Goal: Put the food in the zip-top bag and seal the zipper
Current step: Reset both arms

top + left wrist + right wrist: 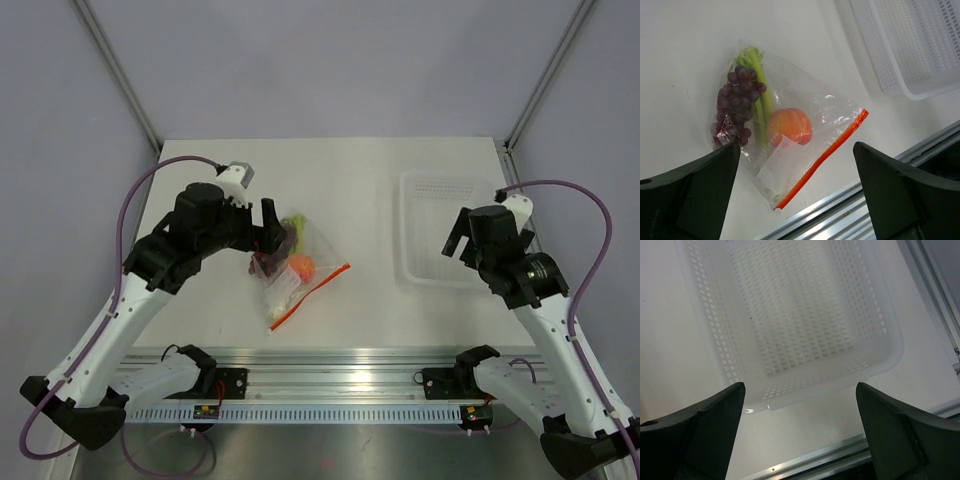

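Note:
The clear zip-top bag [296,262] lies flat on the table, left of centre. Inside it are the dark red grapes [738,99], the pale-green stalks [760,102] and the orange-pink peach [790,126]. The orange-red zipper [826,154] runs straight along the bag's near-right edge; I cannot tell whether it is pressed shut. My left gripper [796,146] is open and empty, hovering above the bag's left side [268,232]. My right gripper [800,387] is open and empty, above the near half of the tray [455,245].
A white perforated tray [805,315] stands empty at the right of the table [440,225]. A white label [778,162] shows inside the bag. The metal rail [340,360] runs along the table's near edge.

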